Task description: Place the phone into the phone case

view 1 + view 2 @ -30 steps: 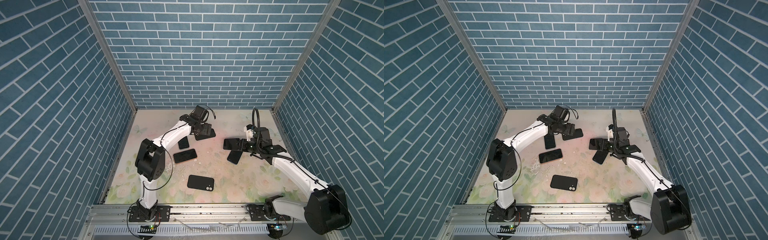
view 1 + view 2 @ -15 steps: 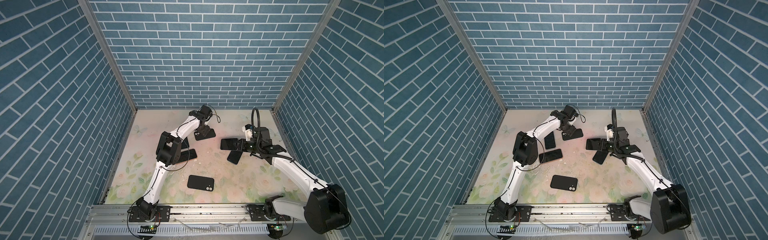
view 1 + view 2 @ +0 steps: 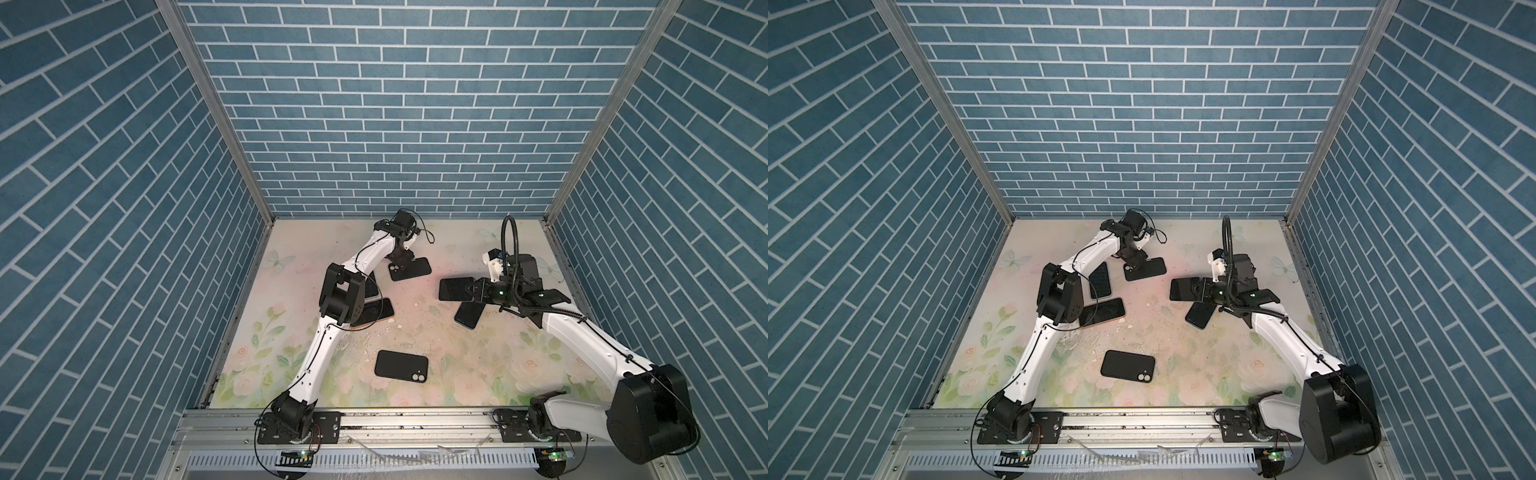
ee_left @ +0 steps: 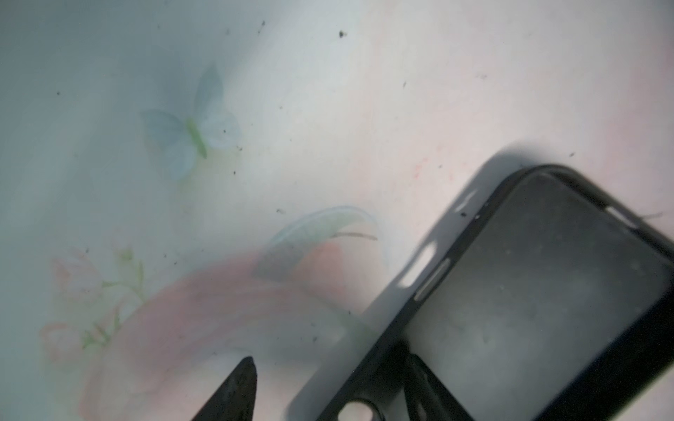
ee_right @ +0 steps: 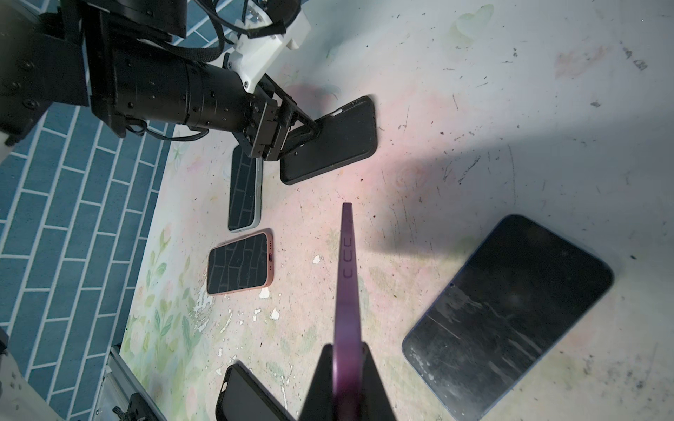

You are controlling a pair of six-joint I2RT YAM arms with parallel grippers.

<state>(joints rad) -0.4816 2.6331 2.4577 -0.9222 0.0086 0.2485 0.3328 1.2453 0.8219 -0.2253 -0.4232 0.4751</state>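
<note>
Looking down in both top views, the left gripper (image 3: 402, 261) stands spread at the nine o'clock end of the phone case (image 3: 413, 269), whose long axis runs roughly nine-to-three. The right gripper (image 3: 473, 289) pinches the phone (image 3: 455, 289); the case lies at about ten o'clock from it, near. At the left wrist, one finger (image 4: 237, 393) sits outside the case wall and the other inside. At the right wrist, the purple phone is clamped edge-on, aimed toward the case.

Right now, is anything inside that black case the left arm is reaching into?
The black case looks empty: only its dusty dark lining shows, plus one finger of the left gripper dipped inside. The part under that finger is hidden.
</note>
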